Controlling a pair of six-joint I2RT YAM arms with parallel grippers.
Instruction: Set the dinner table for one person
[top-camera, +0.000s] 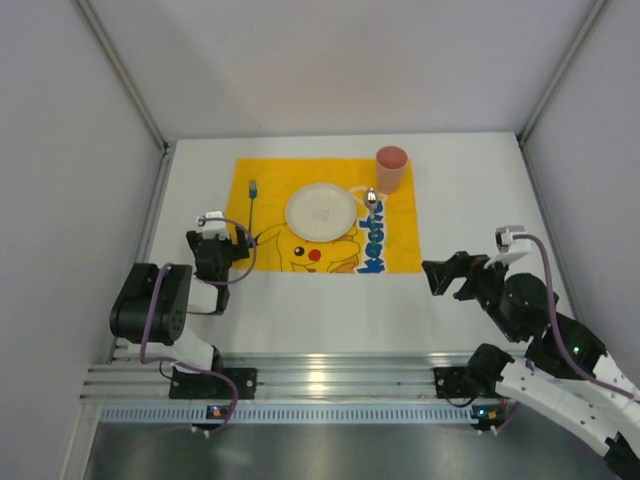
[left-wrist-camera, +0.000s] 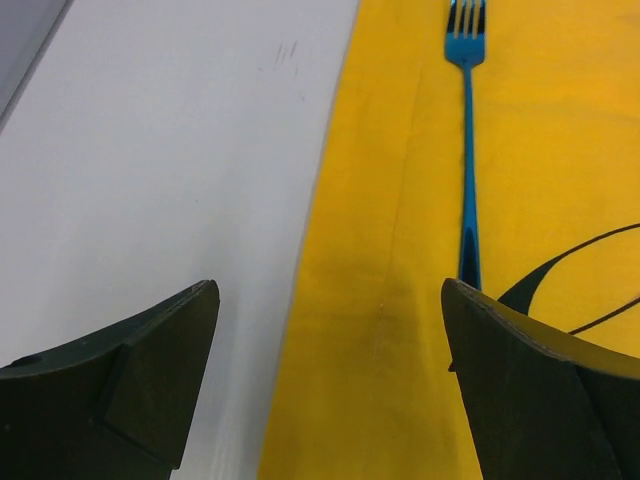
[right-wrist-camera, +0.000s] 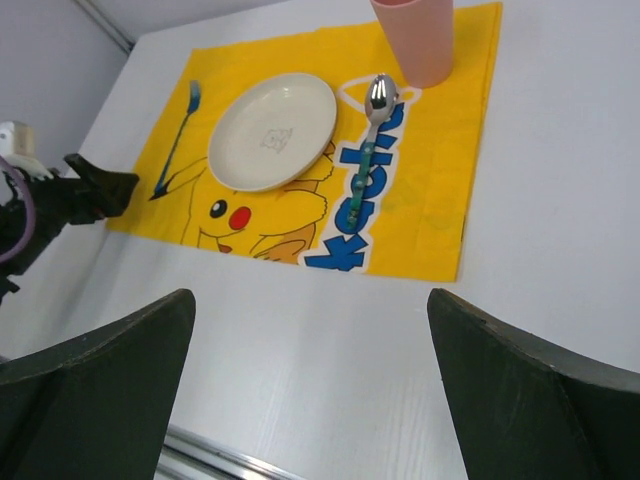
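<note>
Step in hand: plate (top-camera: 321, 211), fork (top-camera: 252, 195), spoon (top-camera: 371, 200) and pink cup (top-camera: 391, 168) all sit on the yellow placemat (top-camera: 395, 235); the setting looks all but complete, judged as the close of the fork placing.
Left end effector (left-wrist-camera: 328, 300): spread wide, holding nothing, low over the placemat's left edge, one finger just beside the fork's handle end; contact cannot be told.
Right end effector (right-wrist-camera: 310, 300): spread wide, empty, above bare desk to the right of the placemat, well apart from the spoon.
Next move: likely a clean lift away by the left arm, without nudging the fork or dragging the placemat.
Desk (top-camera: 300, 310): white, flat, in front of both arm bases, carrying the placemat.
Desk axis: long side runs left to right, parallel to the aluminium rail (top-camera: 330, 380) at its near edge.
Cutlery axis: fork tines and spoon bowl point away from the arms.
</note>
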